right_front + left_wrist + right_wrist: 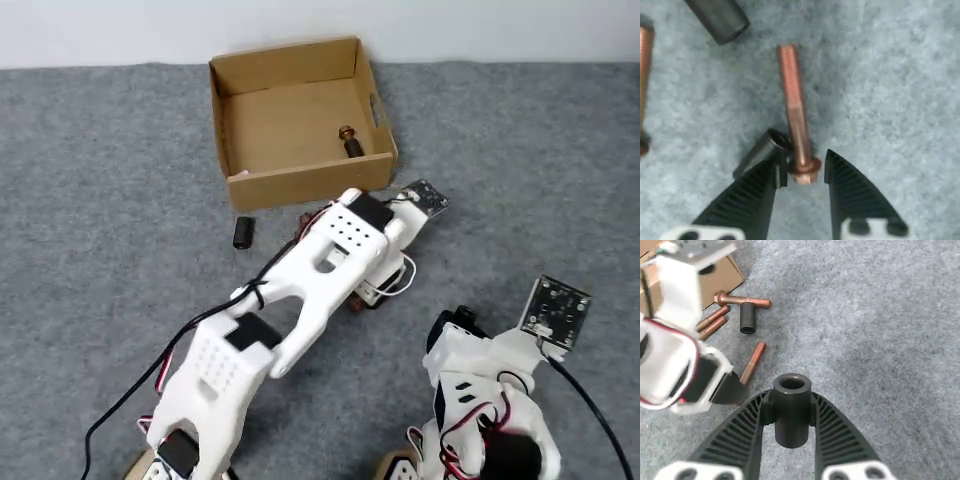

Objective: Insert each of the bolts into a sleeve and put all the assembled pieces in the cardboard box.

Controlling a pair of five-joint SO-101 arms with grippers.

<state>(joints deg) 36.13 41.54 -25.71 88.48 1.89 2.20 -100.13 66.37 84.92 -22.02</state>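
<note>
The left gripper point(804, 161) is seen w/ its jaws apart, set either side of the head end of a copper bolt point(794, 100) that lies flat on the grey carpet point(890, 100); nothing is clamped yet. A loose sleeve point(759, 152) lies just beside that head, close against one finger. The right gripper point(790, 399) is closed tight on a black sleeve point(791, 427), w/ the bore facing the wrist cam. One assembled piece point(350, 142) is already in the cardboard box point(300, 183); spare bolts point(742, 301) and another sleeve point(747, 317) lie on the carpet nr the box. Risks, as judged: if the jaws are shut as placed, the loose sleeve could be pinched too or knocked aside, & the bolt could be rolled out. A grip at the head only would prob. let the long shank droop or swing, so the bore could be missed or the tip jammed on its rim. The held sleeve could also be pushed back thru the pads if the bolt is driven in off-axis.
</note>
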